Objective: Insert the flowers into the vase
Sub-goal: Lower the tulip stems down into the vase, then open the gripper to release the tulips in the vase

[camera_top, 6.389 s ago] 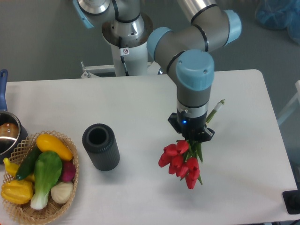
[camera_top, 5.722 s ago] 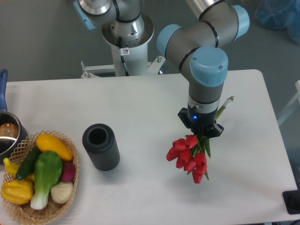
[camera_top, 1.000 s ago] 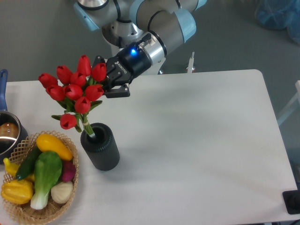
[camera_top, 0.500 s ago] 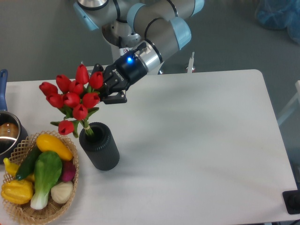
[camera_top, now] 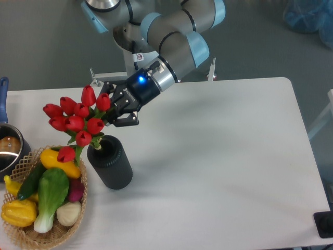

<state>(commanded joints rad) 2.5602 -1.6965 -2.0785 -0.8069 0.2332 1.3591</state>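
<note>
Flowers (camera_top: pixel 77 119): red tulip bunch, stems down in vase (camera_top: pixel 110 161) mouth, heads leaning left over basket edge. Hand (camera_top: pixel 111 109) just right of blooms, at upper stems; fingers seem closed on bunch, contact pt partly hidden by heads. Vase upright on worktop (camera_top: pixel 218 156), dark ribbed cyl., left-centre. Wicker basket (camera_top: pixel 31 232) just left of vase w/ yellow, green, purple veg inside. Metal pot (camera_top: pixel 8 148), blue handle, at far left edge.
</note>
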